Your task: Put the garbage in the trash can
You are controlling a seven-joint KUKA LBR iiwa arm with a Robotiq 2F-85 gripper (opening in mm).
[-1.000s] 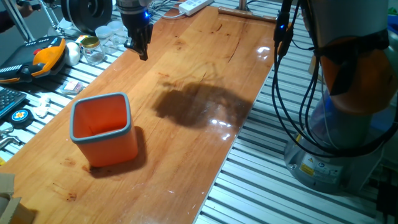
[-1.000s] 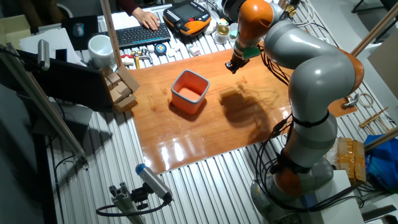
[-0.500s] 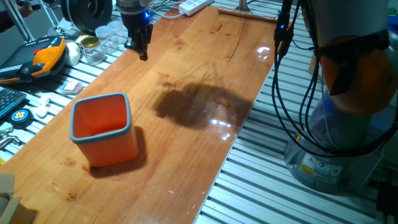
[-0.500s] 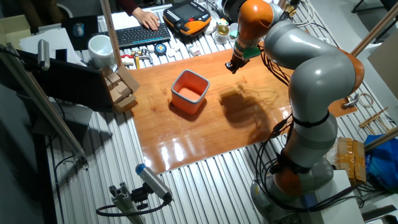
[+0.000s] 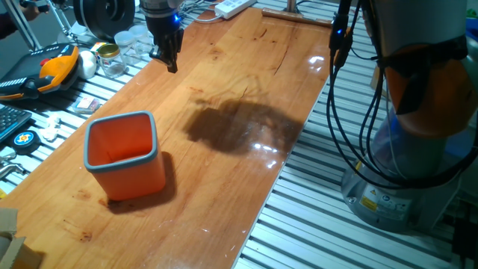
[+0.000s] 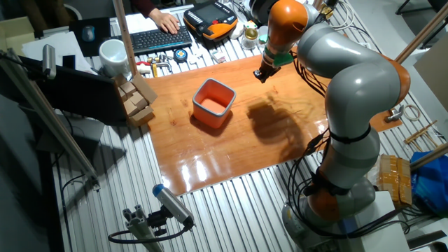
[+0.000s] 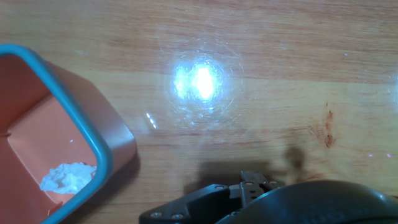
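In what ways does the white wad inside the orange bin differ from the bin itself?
The garbage is white, crumpled and irregular; the trash can is orange with a grey rim, smooth and rounded-square. The garbage is much smaller and lies on the floor of the trash can, near one wall, while the trash can stands upright and open on the wooden table. Neither one is touched by the tool.

No legible text or labels.

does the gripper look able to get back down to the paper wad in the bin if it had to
Probably yes. The crumpled white wad lies on the floor of the orange bin, whose top is open with nothing over it. The gripper hangs off to one side above bare table, so only the bin's walls would narrow the approach.
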